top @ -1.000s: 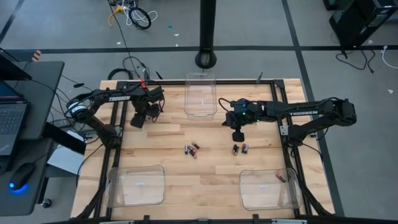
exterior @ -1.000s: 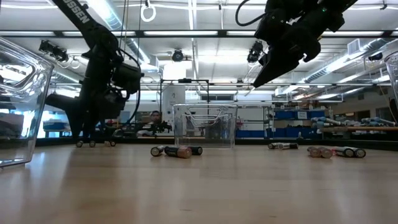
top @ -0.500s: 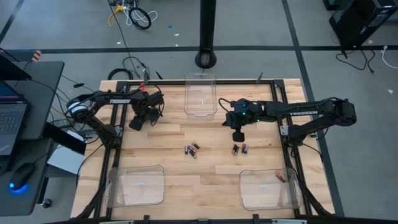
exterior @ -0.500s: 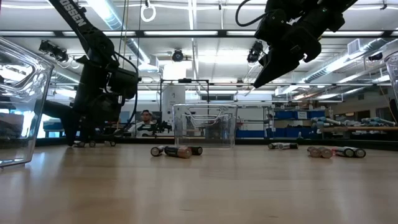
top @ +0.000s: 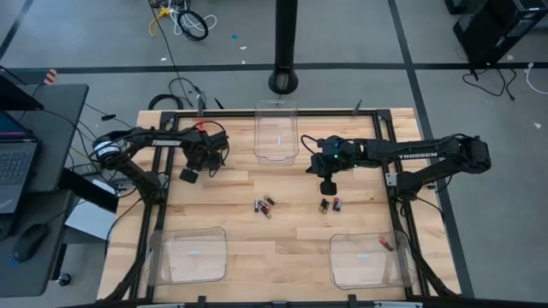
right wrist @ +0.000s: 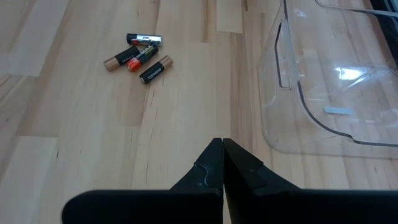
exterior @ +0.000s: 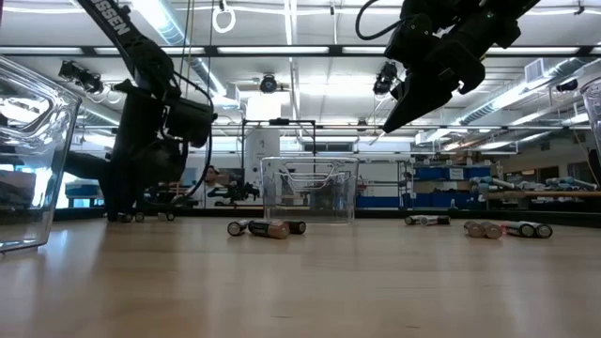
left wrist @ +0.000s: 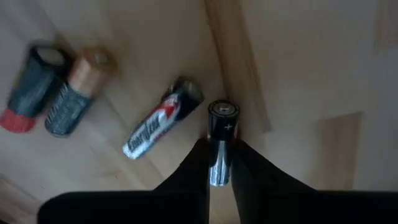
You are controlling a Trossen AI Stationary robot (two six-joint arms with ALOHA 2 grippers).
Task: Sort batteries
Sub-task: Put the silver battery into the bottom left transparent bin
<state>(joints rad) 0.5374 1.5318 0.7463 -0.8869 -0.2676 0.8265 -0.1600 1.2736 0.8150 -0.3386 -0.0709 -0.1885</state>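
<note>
Batteries lie scattered on a pale wooden table (top: 282,248) as the left gripper (left wrist: 219,163) pinches a slim black cylindrical cell with a silver cap (left wrist: 219,142) between its dark fingers, low over the table's left rear part. Three loose cells (left wrist: 158,118) lie just beside it. The right gripper (right wrist: 222,163) hangs fully closed and empty near a clear plastic bin (right wrist: 336,81).

Batteries loose on the table, one pinched in the left gripper (left wrist: 219,163)

A black cell (left wrist: 219,142) stands gripped between its fingers; three batteries (left wrist: 160,118) lie just beyond it, and a cluster of four (right wrist: 138,57) lies ahead of the right gripper (right wrist: 222,163).
</note>
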